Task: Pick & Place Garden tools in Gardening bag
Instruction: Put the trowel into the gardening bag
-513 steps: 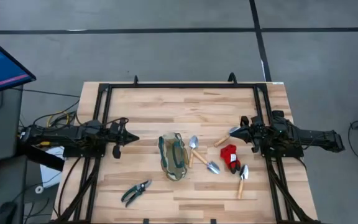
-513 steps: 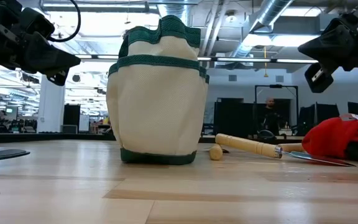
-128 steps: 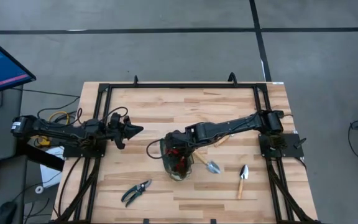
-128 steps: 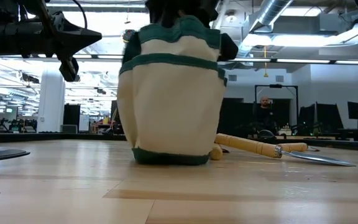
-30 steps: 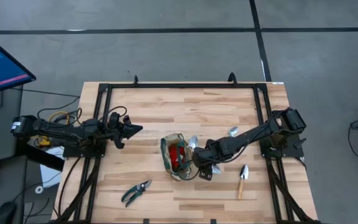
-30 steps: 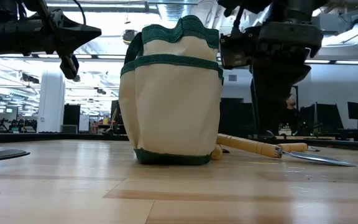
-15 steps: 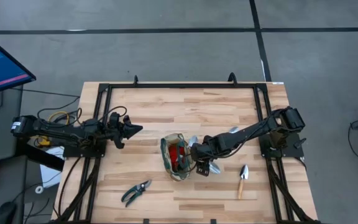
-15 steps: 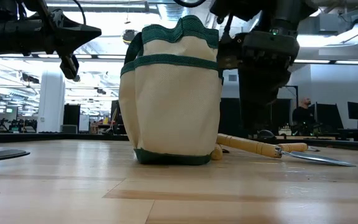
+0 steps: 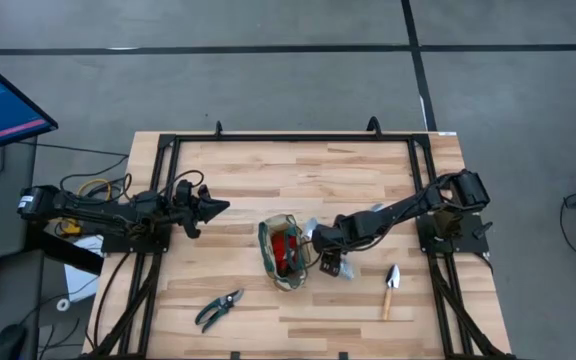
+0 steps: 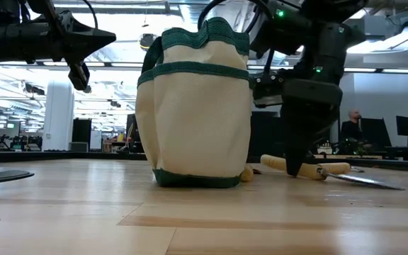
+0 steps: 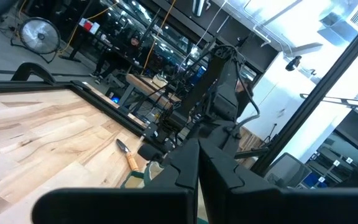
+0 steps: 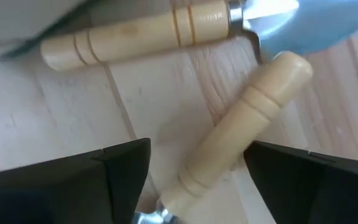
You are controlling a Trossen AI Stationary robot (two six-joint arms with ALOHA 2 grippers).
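My right hand hung unclenched astride a trowel handle on the counter beside the bag; my left hand stayed clenched, empty.

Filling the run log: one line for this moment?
right gripper: open, astride trowel handle beside bag | left gripper: shut, waiting | red item: in bag

Gardening bag mid-table with a red item inside, two trowels just right of it under the right gripper, third trowel farther right, pruning shears front-left, left gripper back-left
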